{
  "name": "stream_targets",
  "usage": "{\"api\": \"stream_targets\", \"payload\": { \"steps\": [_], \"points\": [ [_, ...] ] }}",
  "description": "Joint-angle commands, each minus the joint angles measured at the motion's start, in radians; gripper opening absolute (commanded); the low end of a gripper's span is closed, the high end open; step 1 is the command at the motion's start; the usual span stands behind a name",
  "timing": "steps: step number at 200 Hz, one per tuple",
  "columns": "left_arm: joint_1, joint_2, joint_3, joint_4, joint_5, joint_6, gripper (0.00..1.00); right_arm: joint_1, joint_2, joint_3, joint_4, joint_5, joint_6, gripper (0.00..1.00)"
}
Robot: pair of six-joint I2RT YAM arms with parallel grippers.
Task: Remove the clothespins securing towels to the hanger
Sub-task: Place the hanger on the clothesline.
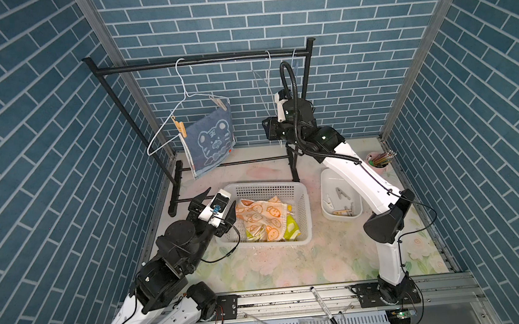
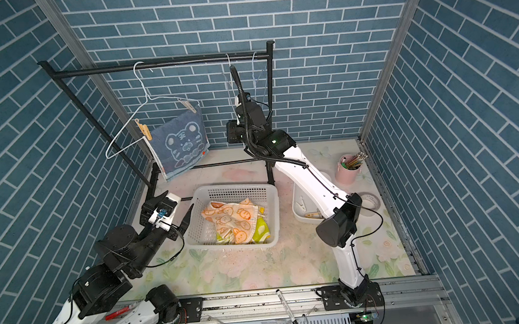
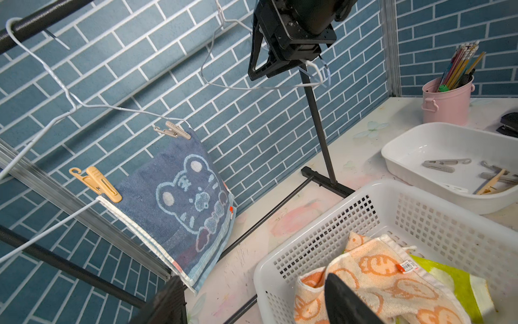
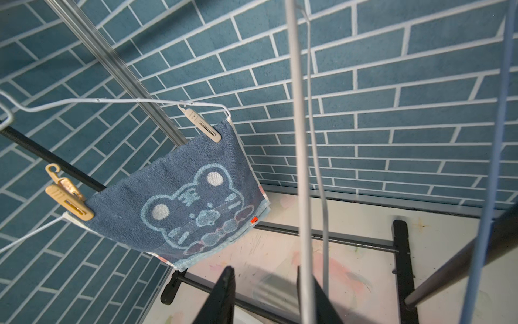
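A denim-blue tiger towel (image 1: 212, 141) (image 4: 182, 196) hangs on a white wire hanger (image 1: 184, 102), pinned by a tan clothespin (image 1: 179, 126) (image 3: 98, 183) and a pale grey clothespin (image 1: 219, 103) (image 4: 204, 124). My left gripper (image 1: 220, 197) (image 3: 251, 280) is open and empty, low beside the basket's left corner, below the towel. My right gripper (image 1: 269, 132) (image 4: 265, 269) hangs by two bare wire hangers (image 1: 266, 83) at the rail's right end. Its jaws are apart; one hanger wire runs in front of one finger and nothing is gripped.
A white basket (image 1: 266, 186) holds an orange bunny towel (image 1: 262, 216) and a yellow-green towel (image 1: 290, 230). To its right stands a white tray (image 1: 329, 176) with several clothespins (image 1: 341, 194). A pink cup of pencils (image 1: 378, 163) is behind it. The black rack's foot bars (image 1: 251, 161) cross the table.
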Motion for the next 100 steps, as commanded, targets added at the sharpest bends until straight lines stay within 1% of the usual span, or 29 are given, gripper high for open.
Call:
{"api": "stream_targets", "payload": {
  "steps": [1,14,18,41,62,69,80,100],
  "points": [
    [0.005,0.049,0.081,-0.009,0.016,-0.022,0.81,0.005,-0.119,-0.027,0.06,-0.007,-0.032,0.42],
    [0.005,0.086,0.139,-0.028,0.001,-0.041,0.84,0.005,-0.165,-0.064,0.074,-0.001,-0.049,0.43],
    [0.006,0.123,0.159,-0.036,-0.005,-0.043,0.84,0.006,-0.181,-0.077,0.082,0.001,-0.054,0.44],
    [0.014,0.221,0.282,-0.085,-0.022,-0.039,0.87,0.004,-0.291,-0.191,0.142,0.012,-0.087,0.45],
    [0.056,0.31,0.408,-0.119,-0.013,-0.029,0.89,0.006,-0.404,-0.323,0.211,0.027,-0.122,0.45],
    [0.086,0.341,0.458,-0.135,0.008,-0.033,0.89,0.005,-0.441,-0.376,0.235,0.028,-0.132,0.46],
    [0.157,0.391,0.543,-0.171,0.079,-0.053,0.89,0.004,-0.495,-0.445,0.26,0.028,-0.15,0.47],
    [0.324,0.479,0.694,-0.22,0.26,-0.109,0.89,0.004,-0.579,-0.552,0.261,0.034,-0.192,0.51]
  ]
}}
